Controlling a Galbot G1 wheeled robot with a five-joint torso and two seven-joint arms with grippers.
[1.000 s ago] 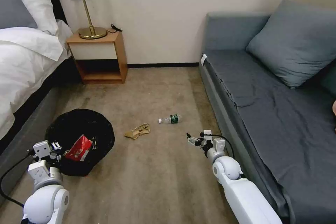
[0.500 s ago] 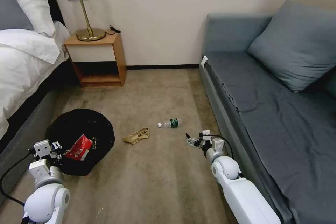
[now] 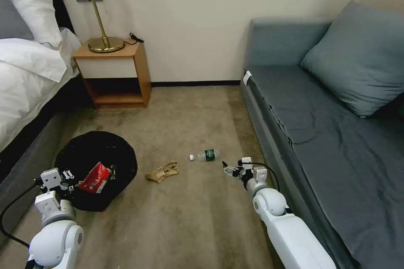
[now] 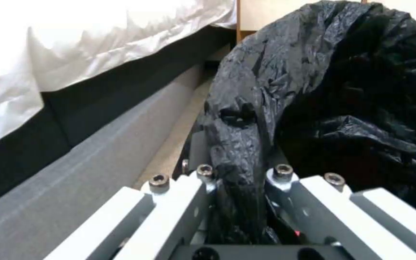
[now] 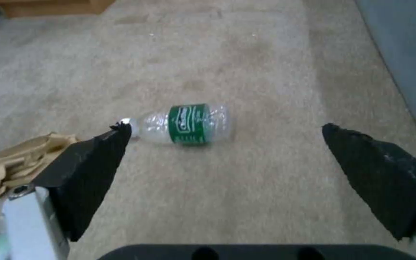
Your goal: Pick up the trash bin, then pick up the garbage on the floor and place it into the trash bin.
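The trash bin [image 3: 99,153], round and lined with a crinkly black bag, hangs low over the carpet at the left, beside the bed. My left gripper [image 3: 68,176] is shut on the rim of the trash bin [image 4: 343,83], with the bag's plastic pinched between the jaws. A crumpled red-and-white wrapper [image 3: 94,177] lies inside the bin. Two pieces of garbage lie on the carpet: crumpled tan paper [image 3: 162,171] and a small clear bottle with a green label [image 3: 205,155]. My right gripper [image 3: 230,170] hovers open just short of the bottle [image 5: 189,124], with the tan paper [image 5: 11,162] off to one side.
A bed [image 3: 25,88] with white bedding runs along the left. A wooden nightstand [image 3: 115,75] with a brass lamp [image 3: 101,44] stands at the back wall. A grey sofa [image 3: 320,134] with a cushion [image 3: 357,56] fills the right. Bare carpet lies between them.
The whole picture has shifted, so the camera has moved. The bottle and tan paper now lie closer to my right gripper. Both arms keep their pose and the left still holds the bin.
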